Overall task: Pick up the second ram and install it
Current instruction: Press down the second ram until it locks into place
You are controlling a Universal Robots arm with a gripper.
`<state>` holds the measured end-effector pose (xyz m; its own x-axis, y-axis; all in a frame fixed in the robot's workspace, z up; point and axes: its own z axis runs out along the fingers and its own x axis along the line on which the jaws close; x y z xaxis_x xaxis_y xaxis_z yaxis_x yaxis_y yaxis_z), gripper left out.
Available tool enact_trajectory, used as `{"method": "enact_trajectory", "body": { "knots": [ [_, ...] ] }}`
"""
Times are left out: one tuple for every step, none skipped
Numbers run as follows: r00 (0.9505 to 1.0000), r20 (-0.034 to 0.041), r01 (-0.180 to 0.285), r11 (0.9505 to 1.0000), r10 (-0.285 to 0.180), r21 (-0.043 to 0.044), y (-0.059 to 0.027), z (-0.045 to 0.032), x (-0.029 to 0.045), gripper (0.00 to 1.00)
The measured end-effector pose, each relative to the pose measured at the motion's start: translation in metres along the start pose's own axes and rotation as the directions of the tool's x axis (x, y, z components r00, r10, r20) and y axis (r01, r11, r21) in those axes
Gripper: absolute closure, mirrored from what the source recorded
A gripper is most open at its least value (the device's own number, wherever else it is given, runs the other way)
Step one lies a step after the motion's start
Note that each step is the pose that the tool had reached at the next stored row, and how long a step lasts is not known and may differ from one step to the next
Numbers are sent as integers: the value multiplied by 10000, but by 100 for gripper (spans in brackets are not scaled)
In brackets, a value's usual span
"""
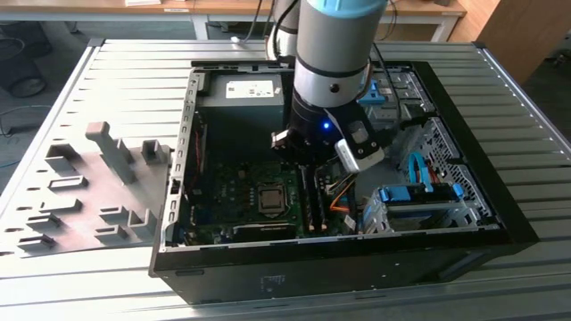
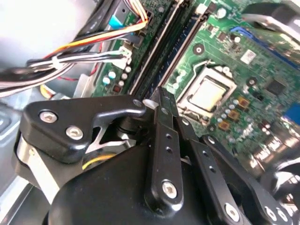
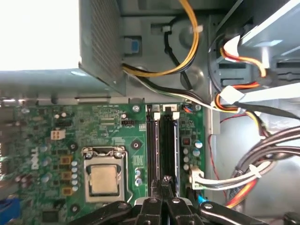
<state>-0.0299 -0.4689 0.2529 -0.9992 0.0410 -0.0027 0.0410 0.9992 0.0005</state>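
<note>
In the exterior view my gripper (image 1: pixel 308 162) reaches down into the open computer case (image 1: pixel 499 221), over the memory slots beside the processor socket (image 1: pixel 270 198). Both wrist views show the black fingers pressed together, the gripper (image 3: pixel 166 181) shut with its tips (image 2: pixel 159 97) right at the end of the two long dark slots. The second ram (image 3: pixel 168 145) appears to stand edge-on in the slot nearer the cables, directly under the fingertips. It looks dark, and I cannot tell whether the tips touch it. Nothing sits between the fingers.
A grey plastic holder (image 1: pixel 80 200) with upright blocks lies at the exterior view's left of the case. Bundled cables (image 3: pixel 243 178) run close beside the slots. The power supply (image 1: pixel 250 90) sits at the back, and a drive cage with blue parts (image 1: pixel 419 197) at the exterior view's right.
</note>
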Motion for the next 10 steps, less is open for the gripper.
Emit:
{"method": "enact_trajectory", "body": {
  "knots": [
    [10000, 0, 0, 10000, 0, 2, 0, -45, 0, 89],
    [10000, 0, 0, 10000, 0, 0, 0, -87, 0, 89],
    [10000, 0, 0, 10000, 0, 2, 0, -120, 0, 89],
    [10000, -1, 0, 10000, 0, 3, 0, -147, 0, 89],
    [10000, -1, -1, 10000, 1, 1, 0, -162, 0, 89],
    [10000, 0, 0, 10000, 0, 1, 0, -166, -1, 89],
    [10000, 0, 0, 10000, 0, -1, 0, -166, -1, 89],
    [10000, 1, -1, 10000, 1, -3, 0, -166, -1, 89],
    [10000, 0, 0, 10000, 0, 0, 0, -171, 0, 89],
    [10000, 0, 0, 10000, 0, 1, 0, -175, -1, 89]
  ]
}}
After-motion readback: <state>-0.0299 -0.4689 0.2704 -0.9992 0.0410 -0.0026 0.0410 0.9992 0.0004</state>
